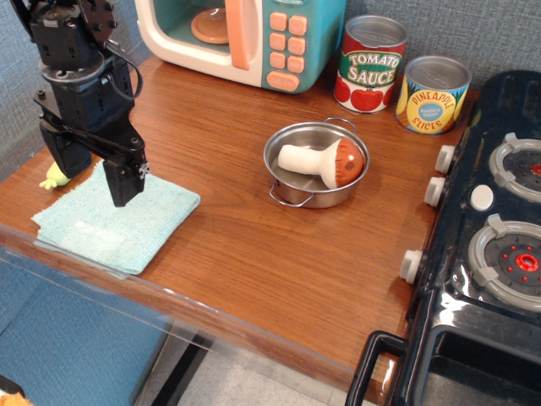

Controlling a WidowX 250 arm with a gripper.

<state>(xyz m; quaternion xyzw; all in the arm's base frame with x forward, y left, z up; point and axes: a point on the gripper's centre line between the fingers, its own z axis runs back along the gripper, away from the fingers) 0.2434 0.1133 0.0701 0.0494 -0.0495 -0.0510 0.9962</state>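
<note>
Currently the gripper [95, 172] hangs over the left end of the bench [254, 245], its two black fingers [123, 181] spread wide apart and holding nothing. The fingertips are over a light blue cloth [118, 222], which lies flat near the front left corner of the bench; whether they touch the fabric cannot be told. Just behind the left finger, at the bench's left edge, a small yellow-green object [54, 177] peeks out, mostly hidden by the gripper.

Toward the middle of the bench, well apart from the gripper, sits a small steel pot [297, 193] with two handles. Inside it a toy mushroom [326, 161] lies on its side, its pale stem pointing left and its brown cap resting against the right wall of the pot.

Along the back edge stands a toy microwave [254, 38] in cream and teal with orange buttons. Beside it on the right are a can labelled tomato sauce [370, 65] and, just next to that, a can labelled pineapple slices [433, 95]. At the right edge a black toy stove [490, 245] adjoins the bench, with white knobs facing it.
</note>
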